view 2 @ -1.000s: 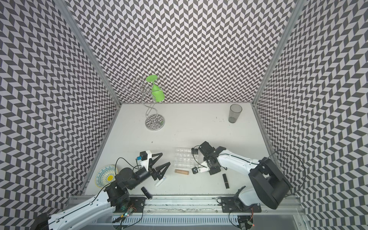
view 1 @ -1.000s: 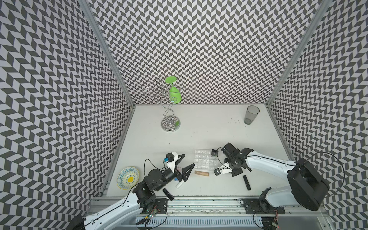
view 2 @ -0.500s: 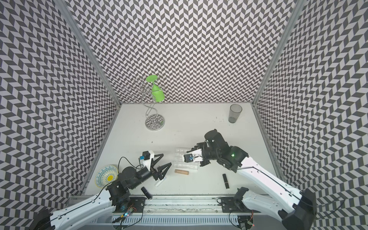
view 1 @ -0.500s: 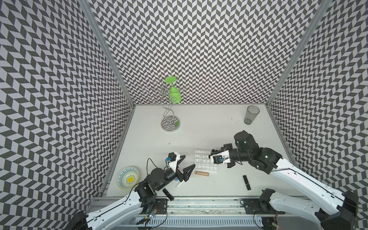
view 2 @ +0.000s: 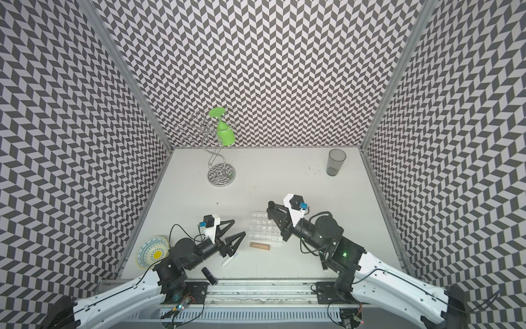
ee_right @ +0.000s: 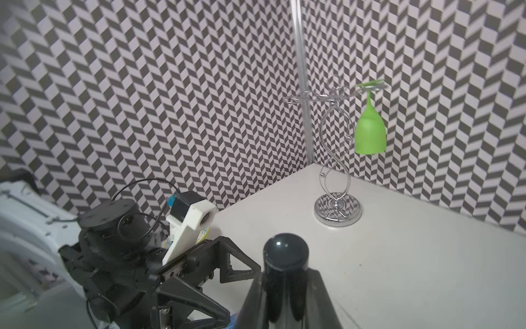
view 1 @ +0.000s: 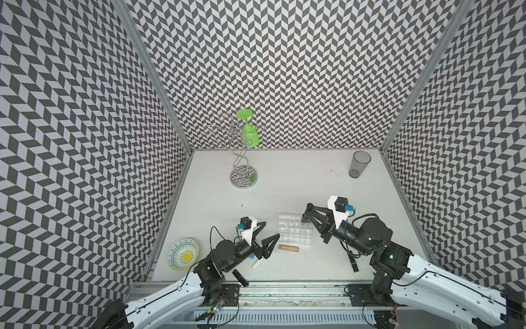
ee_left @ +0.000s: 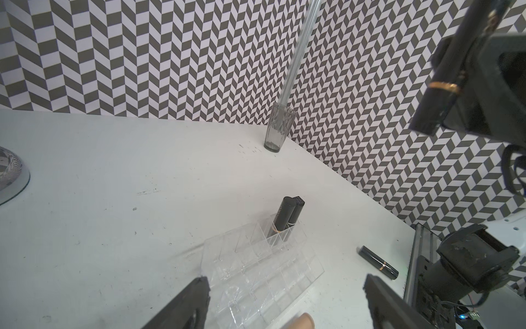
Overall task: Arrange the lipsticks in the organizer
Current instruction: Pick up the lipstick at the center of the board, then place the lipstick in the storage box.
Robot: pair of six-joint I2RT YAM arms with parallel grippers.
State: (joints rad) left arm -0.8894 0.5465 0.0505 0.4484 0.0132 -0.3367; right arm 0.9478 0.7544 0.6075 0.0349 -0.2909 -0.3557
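Observation:
The clear organizer (view 1: 294, 232) (view 2: 263, 228) (ee_left: 256, 265) lies at the front middle of the table, with two black lipsticks (ee_left: 284, 219) standing in its far cells. My right gripper (view 1: 307, 216) (view 2: 270, 208) (ee_right: 286, 273) is shut on another black lipstick (ee_right: 286, 253) (ee_left: 438, 94), raised over the organizer's far right corner. My left gripper (view 1: 270, 230) (view 2: 237, 228) (ee_left: 286, 282) is open and holds nothing, just left of the organizer. A tan lipstick (view 1: 288, 248) (view 2: 259, 245) lies before the organizer. A white one (view 1: 256, 264) lies under the left gripper. Loose black ones lie front left (view 1: 240, 278) and front right (view 1: 352, 262) (ee_left: 377, 262).
A grey tumbler (view 1: 359, 163) stands at the back right. At the back left a chrome rack (view 1: 244, 176) has a green wine glass (view 1: 250, 134) hanging from it. A patterned plate (view 1: 183, 254) rests at the front left corner. Patterned walls enclose three sides.
My right arm has changed pose and lifted its gripper, with the black lipstick in it, from low beside the organizer to above the far right corner. The left arm has hardly moved.

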